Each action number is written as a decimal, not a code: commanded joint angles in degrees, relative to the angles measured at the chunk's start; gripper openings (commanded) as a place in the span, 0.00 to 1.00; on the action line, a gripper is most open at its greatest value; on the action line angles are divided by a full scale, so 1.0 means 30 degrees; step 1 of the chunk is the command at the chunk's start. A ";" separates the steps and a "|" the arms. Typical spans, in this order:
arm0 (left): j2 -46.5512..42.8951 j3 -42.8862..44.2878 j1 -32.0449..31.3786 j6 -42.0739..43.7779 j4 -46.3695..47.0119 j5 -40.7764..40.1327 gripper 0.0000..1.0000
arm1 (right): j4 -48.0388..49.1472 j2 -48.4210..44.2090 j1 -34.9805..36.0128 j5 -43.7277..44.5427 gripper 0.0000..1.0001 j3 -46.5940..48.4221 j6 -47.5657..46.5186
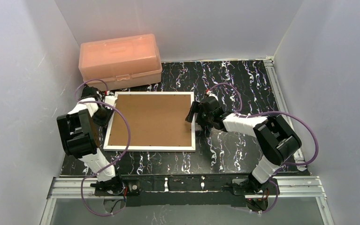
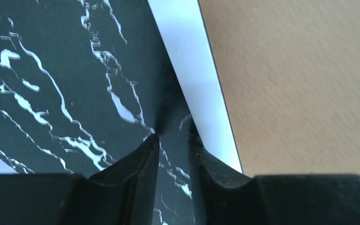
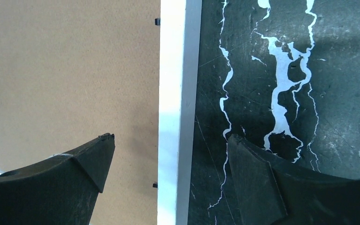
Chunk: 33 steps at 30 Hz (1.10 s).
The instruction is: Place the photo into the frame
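One white frame [image 1: 150, 149], one brown backing board [image 1: 150, 119], one pink box [image 1: 120, 61], one table [image 1: 243, 79], two end effectors: left end effector [image 2: 173, 137], right end effector [image 3: 168, 137].

The frame [image 1: 149, 148] lay flat on the table [image 1: 243, 79], with the backing board [image 1: 150, 119] set inside it. The box [image 1: 120, 61] stood behind the frame's far left corner. The left gripper [image 2: 172, 137] sat just outside the frame's left rail, and the right gripper [image 3: 169, 137] straddled its right rail.
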 commanded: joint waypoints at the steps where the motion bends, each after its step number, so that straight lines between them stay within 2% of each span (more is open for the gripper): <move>1: 0.0521 -0.0410 -0.1231 -0.0607 0.1769 -0.0122 0.28 | -0.2249 0.1033 0.0292 0.1049 0.98 0.0121 0.0859; 4: 0.0497 -0.0234 -0.1733 -0.1381 0.0920 0.1394 0.28 | -0.1385 0.1660 0.0761 0.0474 0.99 0.0411 0.1061; 8: 0.0803 0.0774 -0.2074 -0.1629 -0.1713 0.4735 0.27 | -0.0794 0.2260 0.1086 -0.0365 0.99 0.0422 0.1534; 15: 0.0818 0.2707 -0.2103 -0.2659 -0.4918 1.0823 0.27 | -0.0341 0.1839 0.1158 -0.1023 0.99 -0.0270 0.1547; 17: 0.0940 0.3110 -0.2148 -0.2828 -0.5363 1.1815 0.27 | -0.0204 0.1743 0.1167 -0.1088 0.99 -0.0559 0.1636; 23: 0.1355 0.3851 -0.2222 -0.2386 -0.6145 1.1998 0.26 | 0.0424 0.0818 0.0916 -0.2026 0.99 -0.1509 0.1697; 25: 0.1360 0.4269 -0.2170 -0.2255 -0.6803 1.2148 0.24 | -0.0349 0.0849 0.0793 -0.2081 0.99 -0.1313 0.1498; 29: 0.1254 0.6519 -0.0827 -0.0969 -0.9183 1.2734 0.24 | -0.1536 -0.0311 0.0081 -0.1379 0.98 -0.1503 0.0776; 33: 0.1251 0.8109 0.0730 0.0282 -0.9198 0.9921 0.21 | -0.2858 -0.1666 -0.0691 -0.0349 0.93 -0.1398 -0.0146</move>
